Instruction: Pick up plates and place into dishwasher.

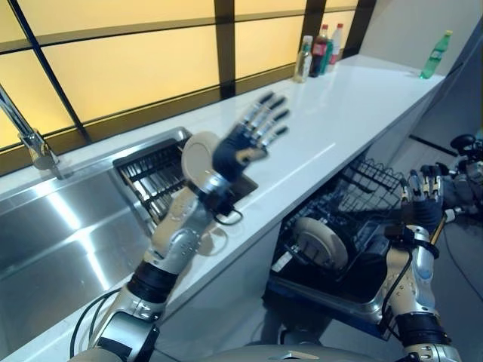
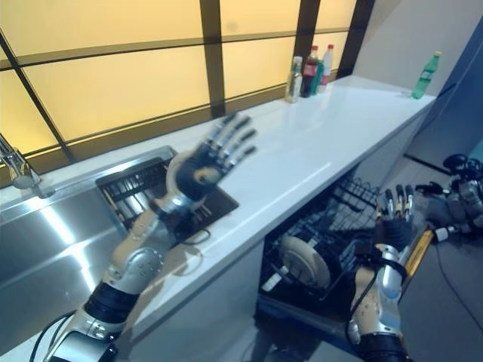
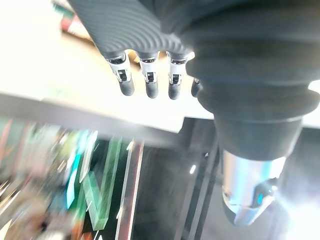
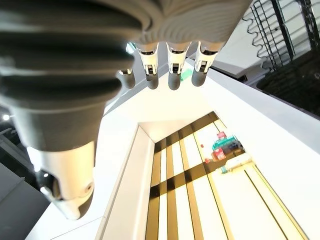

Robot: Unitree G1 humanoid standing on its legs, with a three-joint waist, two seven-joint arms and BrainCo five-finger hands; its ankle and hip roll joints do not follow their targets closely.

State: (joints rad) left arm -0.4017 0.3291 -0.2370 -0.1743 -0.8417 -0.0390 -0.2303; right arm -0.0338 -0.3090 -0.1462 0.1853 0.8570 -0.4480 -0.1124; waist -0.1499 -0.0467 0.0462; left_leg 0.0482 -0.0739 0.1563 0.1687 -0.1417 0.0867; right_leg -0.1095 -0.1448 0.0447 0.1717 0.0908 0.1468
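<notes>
Plate (image 1: 200, 160) behind raised left robot hand (image 1: 241, 147)

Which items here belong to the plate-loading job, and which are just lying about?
Job: plate in the dish rack; plate in the dishwasher rack; left hand, fingers straight; right hand.

Lying about: bottles by the window; green bottle; faucet.

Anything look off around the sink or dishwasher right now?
Nothing spilled or broken. One plate stands in the drying rack, another sits in the dishwasher rack. Both robot hands, left and right, are raised, open and empty.
</notes>
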